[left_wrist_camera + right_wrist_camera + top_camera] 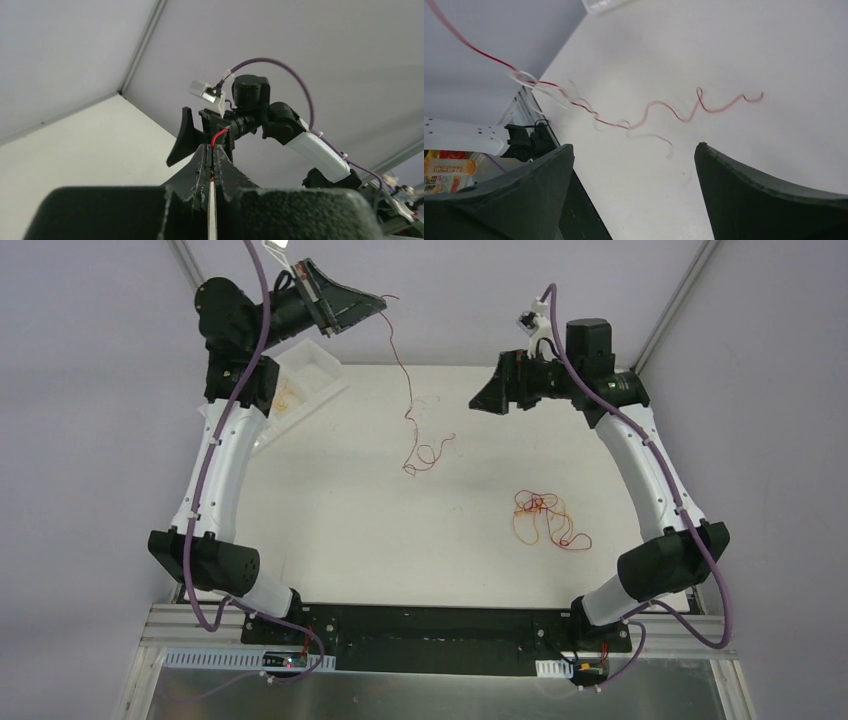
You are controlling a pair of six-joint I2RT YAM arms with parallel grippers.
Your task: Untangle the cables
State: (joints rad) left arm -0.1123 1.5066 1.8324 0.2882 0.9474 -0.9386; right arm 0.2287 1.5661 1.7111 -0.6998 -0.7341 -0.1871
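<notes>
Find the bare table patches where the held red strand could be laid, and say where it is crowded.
Bare: near-left table, between the left arm and the tangle. Crowded: the centre under the red strand and the far-left tray.

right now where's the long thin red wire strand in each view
top external: the thin red wire strand drops from upper centre onto the white table.
left wrist: only its red tip, centre, pinched in the left gripper.
right wrist: the strand crosses from top left to centre right.
shared landmark: the white table.

red strand (409,395): hanging, lower end curly | tangle (543,517): red-orange, lying on table (330,530)
</notes>
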